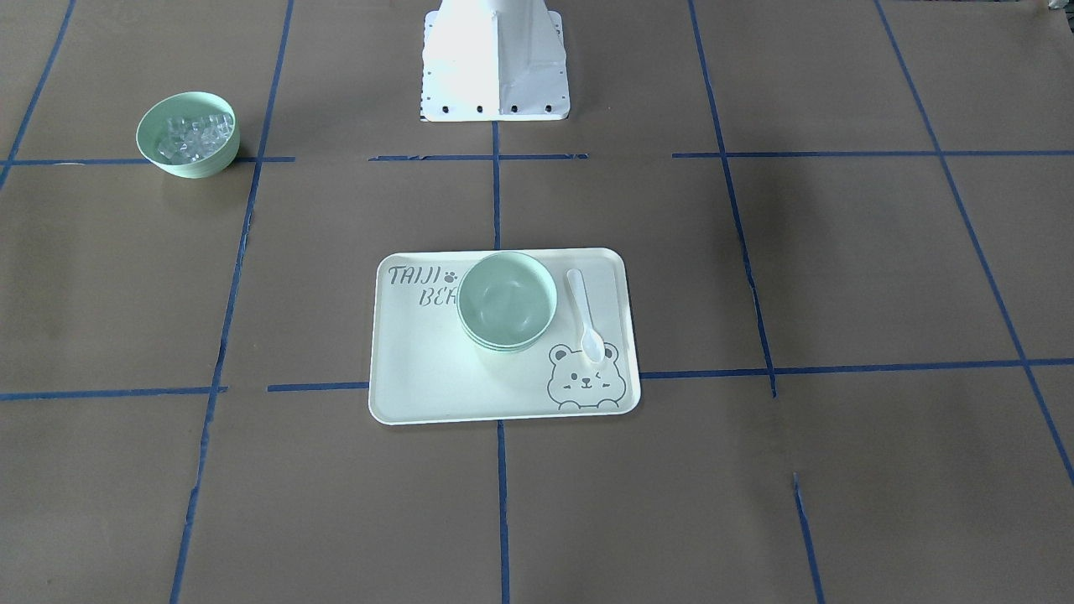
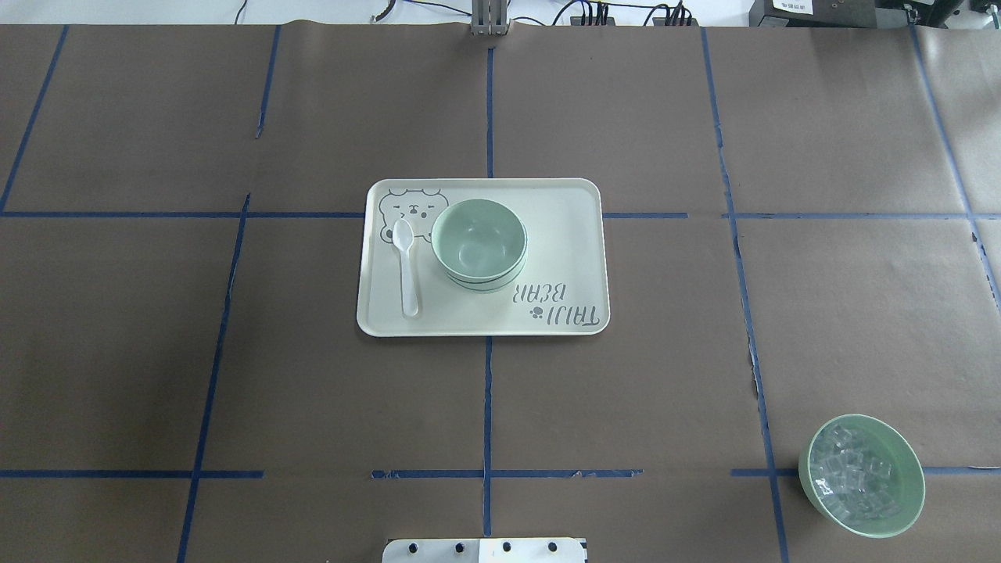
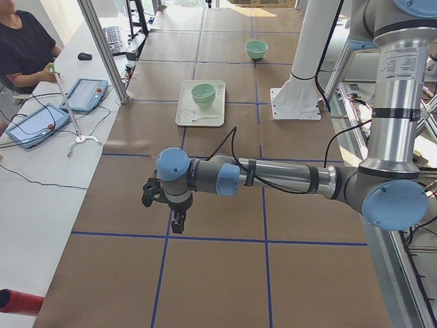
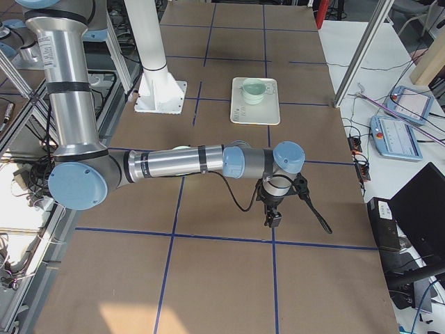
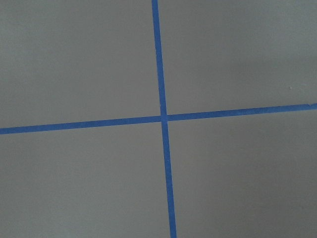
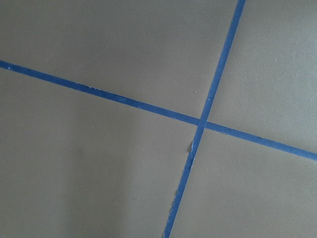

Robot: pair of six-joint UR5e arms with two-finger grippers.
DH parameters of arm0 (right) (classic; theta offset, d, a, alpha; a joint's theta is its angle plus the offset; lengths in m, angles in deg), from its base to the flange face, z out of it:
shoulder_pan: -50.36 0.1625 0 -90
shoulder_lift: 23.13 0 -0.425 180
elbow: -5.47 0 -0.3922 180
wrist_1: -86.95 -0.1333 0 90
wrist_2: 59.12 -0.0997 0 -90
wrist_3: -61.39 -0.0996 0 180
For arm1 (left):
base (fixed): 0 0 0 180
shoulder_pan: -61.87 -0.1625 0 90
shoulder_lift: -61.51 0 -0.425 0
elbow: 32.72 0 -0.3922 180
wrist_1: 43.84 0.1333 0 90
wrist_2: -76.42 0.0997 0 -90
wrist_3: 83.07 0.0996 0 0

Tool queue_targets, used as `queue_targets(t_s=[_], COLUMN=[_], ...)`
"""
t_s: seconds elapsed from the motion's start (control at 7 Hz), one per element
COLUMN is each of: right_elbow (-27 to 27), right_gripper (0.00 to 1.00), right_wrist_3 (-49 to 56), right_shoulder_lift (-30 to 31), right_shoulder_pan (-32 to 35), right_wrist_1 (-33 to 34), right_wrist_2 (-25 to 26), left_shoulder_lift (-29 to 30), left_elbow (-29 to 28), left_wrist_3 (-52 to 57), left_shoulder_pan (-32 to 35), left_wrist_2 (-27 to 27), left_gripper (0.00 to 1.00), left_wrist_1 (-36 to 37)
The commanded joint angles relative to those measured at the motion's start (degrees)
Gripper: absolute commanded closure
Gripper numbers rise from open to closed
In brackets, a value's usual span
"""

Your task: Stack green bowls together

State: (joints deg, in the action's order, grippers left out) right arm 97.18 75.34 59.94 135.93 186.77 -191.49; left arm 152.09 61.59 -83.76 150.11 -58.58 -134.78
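The green bowls [image 1: 508, 300] sit nested in one stack on the middle of the bear-print tray [image 1: 419, 377]. The rims of the lower bowls show under the top one in the overhead view [image 2: 478, 244]. The stack also shows in the side views [image 3: 203, 93] [image 4: 254, 89]. My left gripper [image 3: 177, 222] hangs over bare table far from the tray, at the table's left end. My right gripper [image 4: 271, 221] hangs over bare table at the right end. Neither holds a bowl. I cannot tell whether either is open or shut. Both wrist views show only brown paper and blue tape.
A white spoon [image 2: 407, 266] lies on the tray beside the stack. A similar green bowl with clear cubes [image 2: 862, 475] stands near the robot's right front. The white robot base [image 1: 495, 63] is at the table edge. An operator [image 3: 20, 48] sits at a side table.
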Motion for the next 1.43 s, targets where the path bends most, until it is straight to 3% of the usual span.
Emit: queue_targets(t_s=[0.0, 0.29, 0.86, 1.29], right_elbow=[0.8, 1.5, 1.3, 1.4], right_gripper=[0.0, 0.0, 0.0, 0.0], right_wrist_3=[0.2, -1.1, -2.3, -2.3], right_shoulder_lift=[0.2, 0.1, 0.2, 0.2], right_shoulder_pan=[-0.4, -0.5, -0.6, -0.7], right_wrist_1=[-0.6, -0.6, -0.5, -0.5], right_wrist_2=[0.5, 0.4, -0.4, -0.3], left_shoulder_lift=[-2.4, -3.2, -0.9, 0.6], left_elbow=[0.5, 0.5, 1.0, 2.5], left_wrist_3=[1.5, 8.9, 7.2, 3.9], left_shoulder_pan=[-0.2, -0.6, -0.6, -0.6], left_wrist_2=[0.5, 2.0, 1.4, -1.6], left_gripper=[0.0, 0.0, 0.0, 0.0], left_wrist_1=[-0.1, 1.5, 10.1, 9.2])
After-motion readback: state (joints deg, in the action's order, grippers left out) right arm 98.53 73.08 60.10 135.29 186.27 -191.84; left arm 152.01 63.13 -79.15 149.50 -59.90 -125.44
